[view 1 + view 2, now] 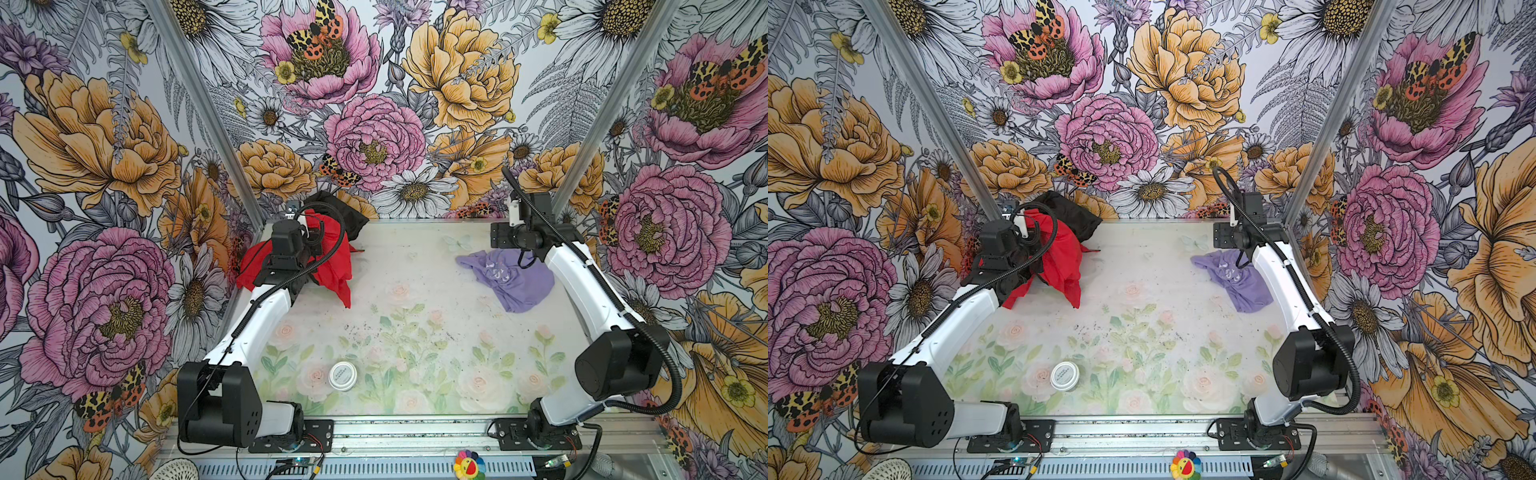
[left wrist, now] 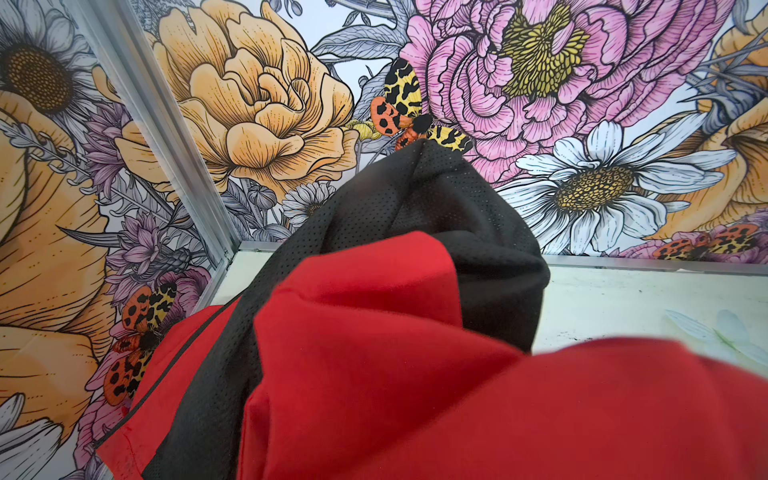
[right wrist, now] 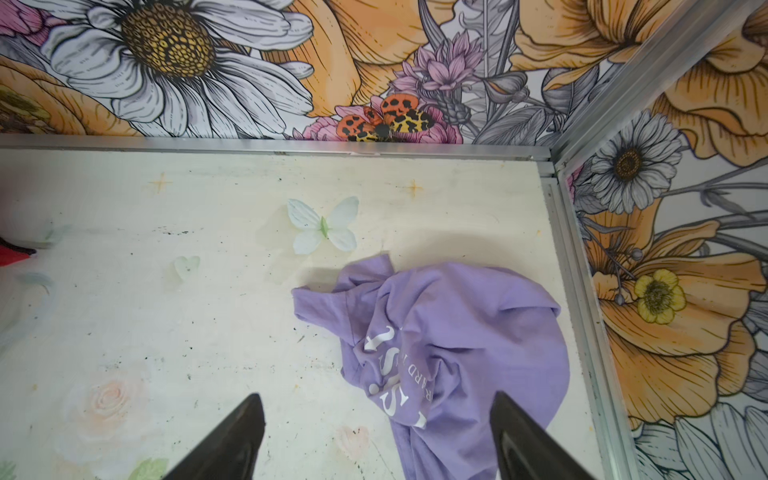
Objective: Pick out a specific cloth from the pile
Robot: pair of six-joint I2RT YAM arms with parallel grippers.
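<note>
**Cloth, small, soft and pale lavender [image 1: 509, 278], lying apart from the heaped pile of red and black fabric [image 1: 328, 249]**

The lavender cloth is lying crumpled near the back right corner of the white, flower-printed desk [image 1: 415, 270], just beside its right edge, with white lettering showing on its folds. The right gripper [image 3: 376, 436] is hovering over it with its two black fingers spread wide and nothing between them. In the right wrist view one finger is standing over the cloth and the other over bare desk.

The pile is sitting well apart from the cloth, at the back left corner. There a large bright red cloth [image 1: 332, 270] is draping forward across a black mesh cloth [image 1: 347, 212], which is bunching against the back edge. The left gripper [image 1: 311, 239] is reaching into this pile, closed. Red fabric is covering its fingers, so whether it is pinching the fabric cannot be told.

A small round tin with a white lid [image 1: 342, 376] is resting near the front edge, left of the middle.
</note>
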